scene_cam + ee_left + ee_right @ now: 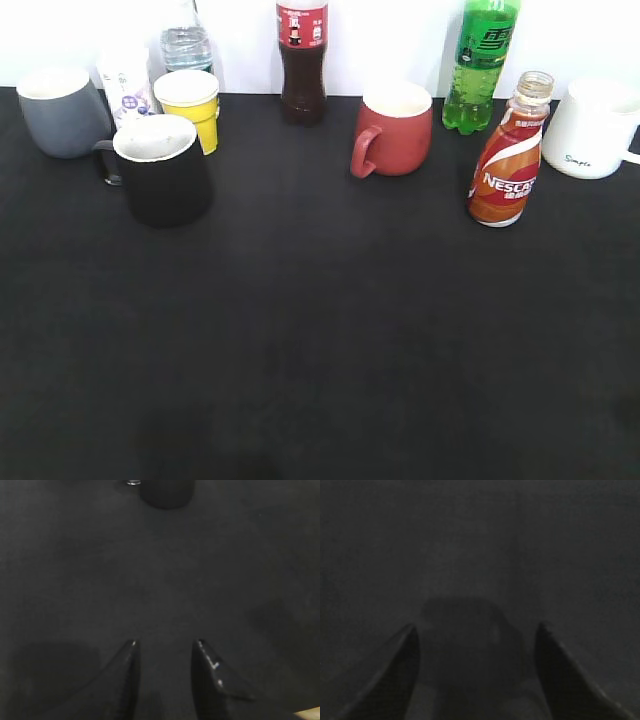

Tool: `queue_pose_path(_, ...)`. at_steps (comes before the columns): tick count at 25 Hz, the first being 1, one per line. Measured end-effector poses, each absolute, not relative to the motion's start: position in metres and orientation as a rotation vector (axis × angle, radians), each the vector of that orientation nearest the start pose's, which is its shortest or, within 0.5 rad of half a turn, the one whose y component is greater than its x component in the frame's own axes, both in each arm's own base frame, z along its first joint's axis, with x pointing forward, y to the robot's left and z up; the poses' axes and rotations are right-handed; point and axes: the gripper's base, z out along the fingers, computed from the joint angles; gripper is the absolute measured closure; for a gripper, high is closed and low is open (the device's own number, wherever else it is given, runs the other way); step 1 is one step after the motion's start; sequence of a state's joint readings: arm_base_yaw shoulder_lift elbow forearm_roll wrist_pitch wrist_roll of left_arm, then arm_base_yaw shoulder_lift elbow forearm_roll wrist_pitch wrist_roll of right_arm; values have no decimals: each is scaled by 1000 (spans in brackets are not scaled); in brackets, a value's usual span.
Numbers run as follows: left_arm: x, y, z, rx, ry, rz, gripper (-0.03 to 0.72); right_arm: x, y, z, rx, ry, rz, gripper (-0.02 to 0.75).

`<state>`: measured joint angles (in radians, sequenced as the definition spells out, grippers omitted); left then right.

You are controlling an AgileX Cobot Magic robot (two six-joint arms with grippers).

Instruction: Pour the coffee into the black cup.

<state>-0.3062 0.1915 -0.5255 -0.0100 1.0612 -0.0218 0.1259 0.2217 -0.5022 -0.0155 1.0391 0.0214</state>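
Left of frame, the black cup [160, 170] is sitting crowded by the grey mug [62, 110] and yellow cup [190, 105]; you're risking a clip. Right of centre, the coffee [508, 162] is standing uncapped, so tipping spills it. Your left gripper [165, 642] and right gripper [477, 627] are both hanging spread, empty.

Small curvy Nescafe coffee bottle [507, 165] standing upright at far right on the black table, orange-red and white wrap, clear neck, no cap visible, brown liquid inside. Wide black cup [160, 170] standing upright at far left, white inside and rim, handle turned left, well apart from the bottle.
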Motion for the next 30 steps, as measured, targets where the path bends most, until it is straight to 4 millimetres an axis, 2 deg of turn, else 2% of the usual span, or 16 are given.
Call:
queue_pose_path(5,22,-6,283,215,2203,-145,449,29,3,277,-118,2235,64,182)
queue_pose_path(9,13,-3,284,121,2152,-102,449,7,0,280,-101,2092,70,182)
queue_pose_path(12,8,-1,284,65,2120,-75,450,-4,-1,280,-27,2021,30,183)
queue_pose_path(19,8,-1,284,52,2120,-67,452,-6,-1,280,20,2013,2,183)
queue_pose_path(27,-9,0,284,50,2015,-71,453,-6,-1,280,20,2013,2,184)
queue_pose_path(30,-9,0,284,50,2014,-71,453,-6,-1,280,19,2013,3,183)
